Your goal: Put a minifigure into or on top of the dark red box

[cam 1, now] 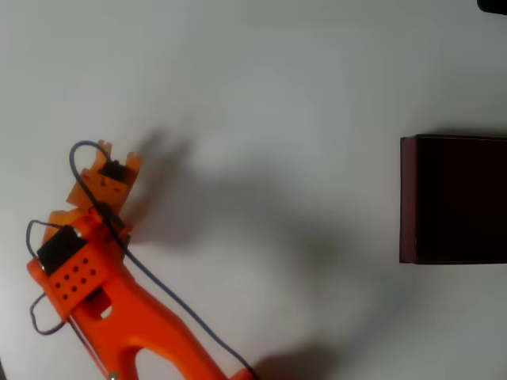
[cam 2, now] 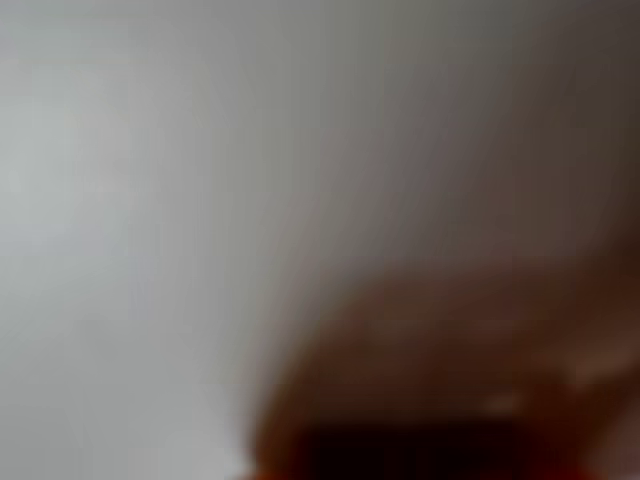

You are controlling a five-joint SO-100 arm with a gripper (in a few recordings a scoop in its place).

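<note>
Overhead view: orange tool (cam 1: 111, 162), jaw state and any held minifigure impossible to tell, with the dark red box (cam 1: 408, 198) well apart across the desk (cam 1: 277, 79); an unsecured figure could drop en route.

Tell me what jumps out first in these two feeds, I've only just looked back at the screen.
The bright orange plastic robot arm dominates the lower left of the overhead view, its pincer reaching up over the white table and casting a broad shadow to its right. Far across, at the right edge, sits the dark red rectangular box with its near-black interior. The wrist view is too blurred to read, just a brownish smear.
</note>
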